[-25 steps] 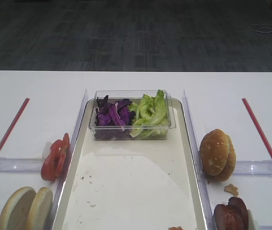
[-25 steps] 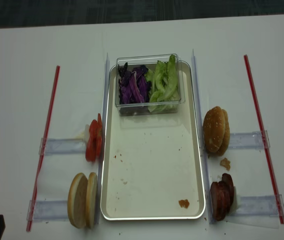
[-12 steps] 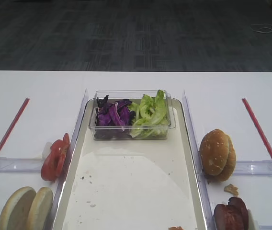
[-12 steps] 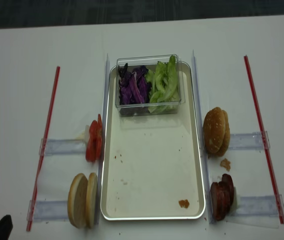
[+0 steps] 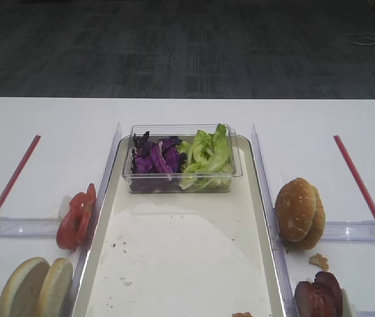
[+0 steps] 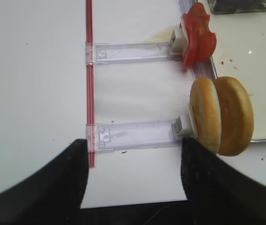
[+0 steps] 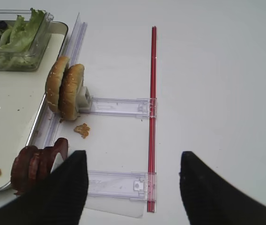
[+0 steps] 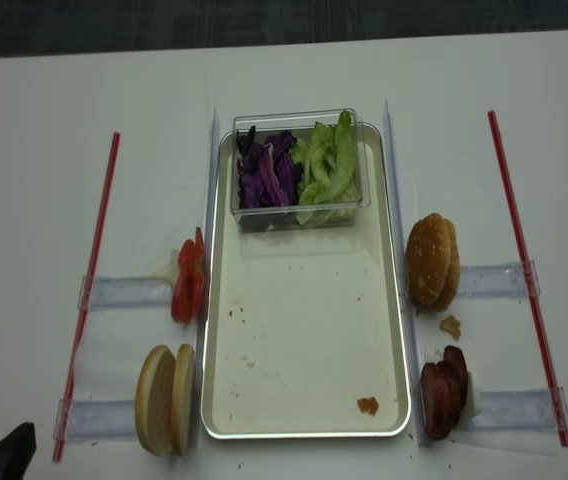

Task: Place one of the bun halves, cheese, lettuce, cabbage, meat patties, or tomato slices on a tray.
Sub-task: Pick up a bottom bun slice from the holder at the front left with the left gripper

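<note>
Your left end effector (image 6: 132,176) hangs spread wide over the white bench (image 6: 30,70) – holding nothing, near the pale cream round bun halves (image 6: 222,116) standing just beside the long cream-white tray (image 8: 304,330)

White tabletop (image 8: 294,70) carries the setup. Clear plastic box (image 8: 297,212) sits at the far end, between two clear upright strips (image 8: 210,150). Two golden-brown sesame-seeded buns (image 8: 431,260) stand on edge at right, against a small white block on a clear plastic rail (image 8: 494,280). A tan crumb (image 8: 451,326) lies just in front of the buns. More clear rails lie on both sides. One red rod (image 8: 89,285) at left, another red rod (image 8: 520,250) at right. Dark grey carpet (image 5: 187,46) beyond the tabletop.
</note>
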Controlling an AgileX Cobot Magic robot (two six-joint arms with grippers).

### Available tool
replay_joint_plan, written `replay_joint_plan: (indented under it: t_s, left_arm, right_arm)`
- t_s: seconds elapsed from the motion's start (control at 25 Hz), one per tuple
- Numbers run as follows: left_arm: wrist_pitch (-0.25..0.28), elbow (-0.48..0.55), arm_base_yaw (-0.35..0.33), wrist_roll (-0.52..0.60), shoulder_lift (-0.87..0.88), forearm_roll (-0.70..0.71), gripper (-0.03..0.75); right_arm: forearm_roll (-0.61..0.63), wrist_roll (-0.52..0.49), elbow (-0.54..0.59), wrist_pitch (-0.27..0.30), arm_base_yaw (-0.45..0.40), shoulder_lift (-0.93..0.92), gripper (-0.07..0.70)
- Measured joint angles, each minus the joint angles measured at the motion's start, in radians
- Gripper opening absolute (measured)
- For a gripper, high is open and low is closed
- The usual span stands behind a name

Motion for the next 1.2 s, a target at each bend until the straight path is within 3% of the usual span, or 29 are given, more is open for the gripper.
replay_joint_plan:
  t_s: [0.36,0.92,1.2]
  left_arm:
    - [0.006,-0.024,0.0,0.0,0.118,-0.002,0.389]
    - [0.071,-0.038,0.0,-0.01,0.289,-0.002,0.375]
    - [0.073,-0.123,0.0,-0.01,0.374,-0.003,0.367]
  right_arm:
    - [0.0,0.0,0.0,0.0,0.0,0.0,0.477]
    - [0.0,0.001,0.0,0.0,0.0,0.0,0.477]
    - [0.0,0.001,0.0,0.0,0.0,0.0,0.477]
